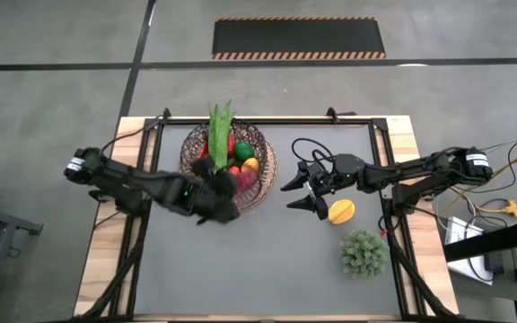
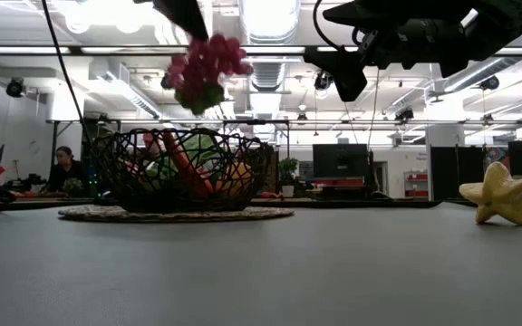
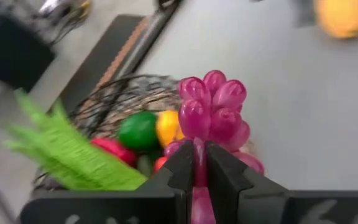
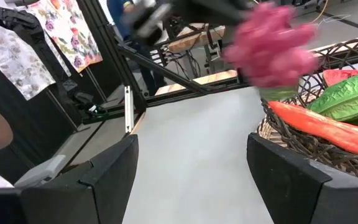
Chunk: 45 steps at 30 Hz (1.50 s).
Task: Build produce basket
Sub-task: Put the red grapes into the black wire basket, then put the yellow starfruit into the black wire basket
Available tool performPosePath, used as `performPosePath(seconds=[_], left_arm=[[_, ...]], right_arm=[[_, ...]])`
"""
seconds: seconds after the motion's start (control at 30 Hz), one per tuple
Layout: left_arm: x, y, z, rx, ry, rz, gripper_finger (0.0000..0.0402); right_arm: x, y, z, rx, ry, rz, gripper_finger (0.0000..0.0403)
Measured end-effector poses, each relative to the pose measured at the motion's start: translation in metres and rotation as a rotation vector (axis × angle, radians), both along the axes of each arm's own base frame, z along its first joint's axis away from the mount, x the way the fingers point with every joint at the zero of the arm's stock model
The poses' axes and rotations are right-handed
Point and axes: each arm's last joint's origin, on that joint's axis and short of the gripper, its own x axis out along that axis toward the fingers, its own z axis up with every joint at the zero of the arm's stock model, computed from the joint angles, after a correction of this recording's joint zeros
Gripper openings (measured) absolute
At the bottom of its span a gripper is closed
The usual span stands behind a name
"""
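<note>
The dark openwork basket [image 1: 260,151] stands at the table's far middle on a tan woven disc [image 2: 175,214]. It holds long green stalks [image 1: 219,126], a carrot [image 4: 328,127], a green fruit [image 3: 138,129], and yellow and red pieces. My left gripper [image 1: 230,192] is at the basket's near rim, shut on the red grapes [image 2: 207,68], which are in the air above the basket. My right gripper [image 1: 300,194] is open and empty, right of the basket. A yellow star-shaped fruit [image 1: 341,212] lies on the table just beside the right gripper. My left gripper pinches the grape bunch between its two fingers at the end nearest the gripper [image 3: 199,163]. The fingers come slanting down from the table's left. The bunch is lifted clear above the basket's rim, and a green bit [image 2: 202,100] shows at its lower end.
A round green spiky piece [image 1: 363,253] lies on the table at the near right. The grey mat [image 1: 267,269] is bare toward the near edge. People and desks show in the room beyond the table.
</note>
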Motion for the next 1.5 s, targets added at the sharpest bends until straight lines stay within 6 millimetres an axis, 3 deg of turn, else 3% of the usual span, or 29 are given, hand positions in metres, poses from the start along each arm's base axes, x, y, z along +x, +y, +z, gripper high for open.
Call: performPosePath(seconds=[0.2, 0.47, 0.73, 0.93, 1.5], left_arm=[[0.009, 0.04, -0.021, 0.033, 0.008, 0.157, 0.0015], [0.02, 0.068, -0.053, 0.041, -0.064, 0.223, 0.0015], [0.021, 0.081, -0.079, 0.042, -0.108, 0.257, 0.0015], [0.019, 0.086, -0.088, 0.044, -0.101, 0.274, 0.0026], [0.018, 0.093, -0.093, 0.049, -0.108, 0.293, 0.0134]], right_arm=[[0.0, 0.0, 0.0, 0.0, 0.0, 0.0, 0.0281], [0.0, 0.0, 0.0, 0.0, 0.0, -0.001, 0.0281], [0.0, 0.0, 0.0, 0.0, 0.0, -0.001, 0.0281], [0.0, 0.0, 0.0, 0.0, 0.0, -0.001, 0.0281], [0.0, 0.0, 0.0, 0.038, 0.012, -0.004, 0.0281]])
